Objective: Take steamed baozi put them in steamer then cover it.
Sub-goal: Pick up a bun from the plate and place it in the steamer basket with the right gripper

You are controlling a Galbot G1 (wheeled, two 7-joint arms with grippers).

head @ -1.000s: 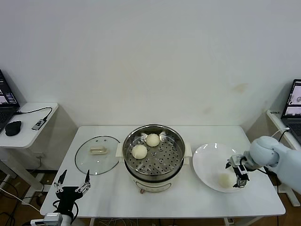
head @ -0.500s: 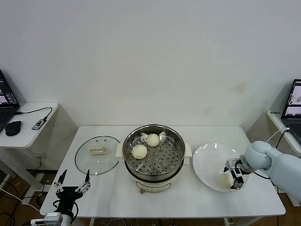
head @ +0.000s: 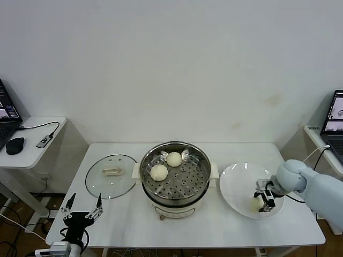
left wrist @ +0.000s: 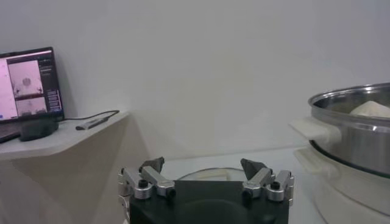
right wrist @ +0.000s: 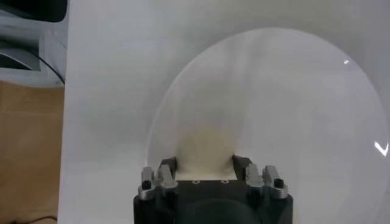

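Observation:
The steel steamer [head: 147, 166] stands mid-table with two baozi on its perforated tray [head: 174, 159] [head: 159, 172]. A third baozi [head: 255, 204] lies on the white plate [head: 236, 182] to the right. My right gripper [head: 262, 203] is down on the plate, with its fingers closed on this baozi from either side. In the right wrist view the baozi [right wrist: 205, 146] fills the gap between the fingers [right wrist: 169, 165]. The glass cover [head: 111, 175] lies flat left of the steamer. My left gripper [head: 82, 210] is parked, open and empty, off the table's front left corner.
A side table [head: 32, 144] with a laptop, mouse and cable stands at far left. Another laptop [head: 335, 115] is at far right. The left wrist view shows the steamer's side [left wrist: 359, 134] and the cover [left wrist: 210, 172] beyond my left gripper [left wrist: 203, 165].
My right gripper moved left and down across the plate and its fingers closed on the baozi. The left arm has not moved.

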